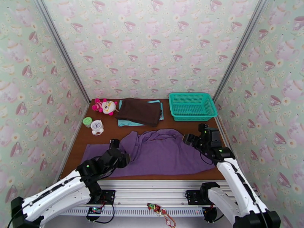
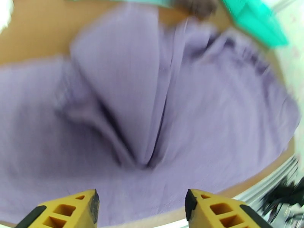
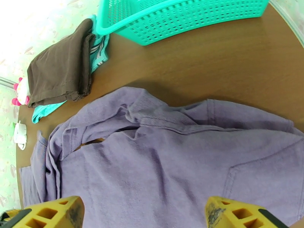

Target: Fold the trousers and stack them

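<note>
The purple trousers (image 1: 159, 152) lie rumpled across the near half of the table, with one part folded back toward the middle. In the left wrist view the trousers (image 2: 152, 111) are blurred and bunch into a deep crease. My left gripper (image 1: 124, 159) hovers over their left part, and its yellow fingers (image 2: 76, 209) stand apart with nothing between them. My right gripper (image 1: 187, 138) is above the trousers' right side. In its own view the right gripper (image 3: 144, 213) is open over the flat purple fabric (image 3: 171, 160).
A dark brown garment (image 1: 138, 111) lies folded on a light teal cloth (image 1: 125, 123) at the back. A teal basket (image 1: 192, 106) stands at the back right. A pink plush toy (image 1: 104, 106), a green lid (image 1: 87, 121) and a small white clock (image 1: 97, 127) sit at the left.
</note>
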Motion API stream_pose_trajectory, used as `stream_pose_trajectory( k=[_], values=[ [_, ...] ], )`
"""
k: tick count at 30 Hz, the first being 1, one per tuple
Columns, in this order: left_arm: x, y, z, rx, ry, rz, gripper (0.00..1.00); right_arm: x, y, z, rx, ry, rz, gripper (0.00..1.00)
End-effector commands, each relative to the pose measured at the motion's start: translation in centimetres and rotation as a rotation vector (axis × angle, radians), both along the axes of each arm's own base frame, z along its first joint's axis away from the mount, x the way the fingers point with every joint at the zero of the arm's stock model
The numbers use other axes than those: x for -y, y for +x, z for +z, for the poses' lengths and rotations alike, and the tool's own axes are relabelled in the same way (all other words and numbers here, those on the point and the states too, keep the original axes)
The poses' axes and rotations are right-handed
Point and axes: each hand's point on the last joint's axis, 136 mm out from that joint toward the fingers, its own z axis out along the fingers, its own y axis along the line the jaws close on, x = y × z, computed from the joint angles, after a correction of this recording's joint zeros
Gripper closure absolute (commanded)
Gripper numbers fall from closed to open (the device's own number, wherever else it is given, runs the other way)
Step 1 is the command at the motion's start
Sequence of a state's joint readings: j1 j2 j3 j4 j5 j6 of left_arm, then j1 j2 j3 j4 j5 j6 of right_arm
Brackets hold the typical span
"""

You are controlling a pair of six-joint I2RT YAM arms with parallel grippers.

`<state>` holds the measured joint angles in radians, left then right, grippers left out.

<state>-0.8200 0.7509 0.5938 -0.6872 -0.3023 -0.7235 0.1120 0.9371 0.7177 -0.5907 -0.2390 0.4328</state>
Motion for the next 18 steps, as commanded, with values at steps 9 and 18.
stream_pose_trajectory(
  k=[9, 18],
  values=[
    [2.3, 0.4, -6.8, -0.261, 0.085, -0.072, 0.41, -1.8, 0.4, -0.4, 0.008, 0.008, 0.083, 0.12],
    [3.5, 1.4, -9.9, -0.344, 0.096, -0.040, 0.52, -1.9, 0.0, -0.4, 0.006, -0.001, 0.098, 0.11]
  ],
)
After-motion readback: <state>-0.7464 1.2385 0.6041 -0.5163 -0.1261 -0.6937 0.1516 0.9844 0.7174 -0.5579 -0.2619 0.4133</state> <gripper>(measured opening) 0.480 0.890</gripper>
